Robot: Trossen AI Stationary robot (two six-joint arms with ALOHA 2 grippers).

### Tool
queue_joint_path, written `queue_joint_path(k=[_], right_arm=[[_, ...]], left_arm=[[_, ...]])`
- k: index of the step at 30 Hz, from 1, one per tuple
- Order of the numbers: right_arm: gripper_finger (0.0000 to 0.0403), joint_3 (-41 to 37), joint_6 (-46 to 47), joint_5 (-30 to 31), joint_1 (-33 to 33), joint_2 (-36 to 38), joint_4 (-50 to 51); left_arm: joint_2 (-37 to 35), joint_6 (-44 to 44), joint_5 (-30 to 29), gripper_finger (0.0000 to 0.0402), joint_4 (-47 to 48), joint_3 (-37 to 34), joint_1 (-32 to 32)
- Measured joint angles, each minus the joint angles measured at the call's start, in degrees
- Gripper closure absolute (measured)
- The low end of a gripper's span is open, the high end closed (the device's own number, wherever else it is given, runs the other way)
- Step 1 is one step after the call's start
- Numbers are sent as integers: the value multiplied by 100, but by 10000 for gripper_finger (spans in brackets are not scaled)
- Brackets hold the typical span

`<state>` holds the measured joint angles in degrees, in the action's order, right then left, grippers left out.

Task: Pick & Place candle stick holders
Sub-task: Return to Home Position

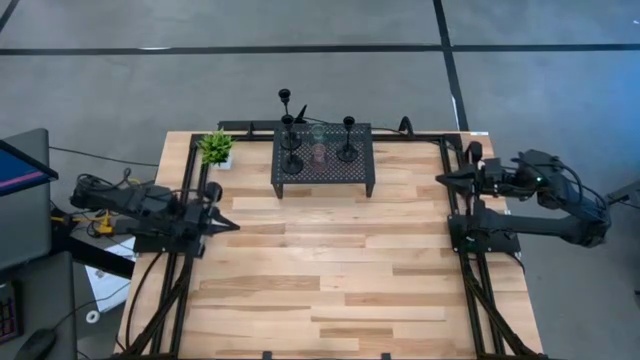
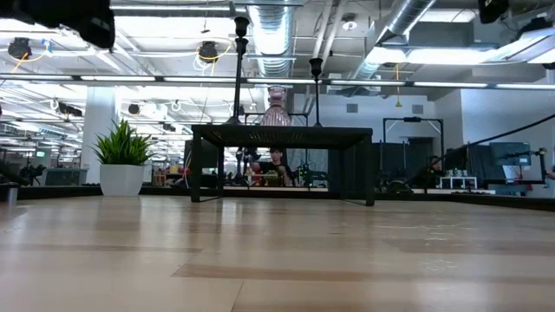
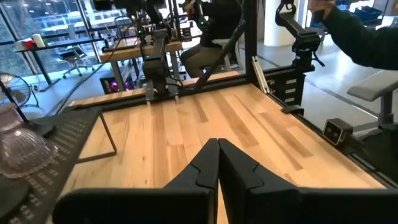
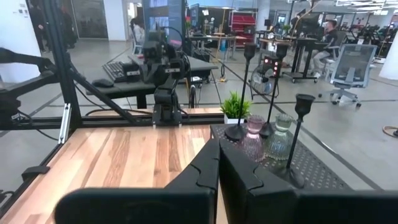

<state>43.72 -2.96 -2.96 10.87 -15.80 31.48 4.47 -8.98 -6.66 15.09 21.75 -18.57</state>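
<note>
Three slim black stemmed holders [image 1: 291, 160] [image 1: 348, 152] [image 1: 285, 97] and two translucent bell-shaped ones, greenish-grey [image 1: 317, 132] and pinkish [image 1: 318, 155], stand on the black perforated stand [image 1: 360, 170] at the table's far middle. They also show in the right wrist view [image 4: 264, 140]. My left gripper [image 1: 232, 226] is shut and empty at the table's left edge. My right gripper [image 1: 441, 177] is shut and empty at the right edge.
A small green potted plant [image 1: 216, 148] stands left of the perforated stand. Black rails [image 1: 455, 215] run along the table's left, right and far sides. Bare wood [image 1: 330, 270] lies between the arms and toward the near edge. A person sits beyond the table [image 3: 208, 37].
</note>
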Motion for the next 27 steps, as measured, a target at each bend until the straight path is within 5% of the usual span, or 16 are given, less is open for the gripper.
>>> queue_joint_path(k=[20,27], right_arm=[[403,-18,150,-30,0,839,769],[403,-569,-46,-738,1,1407,754]], left_arm=[[2,546,285,396,-1534,-1914,-2],[17,665,351,394,-1684,-2143,-2]])
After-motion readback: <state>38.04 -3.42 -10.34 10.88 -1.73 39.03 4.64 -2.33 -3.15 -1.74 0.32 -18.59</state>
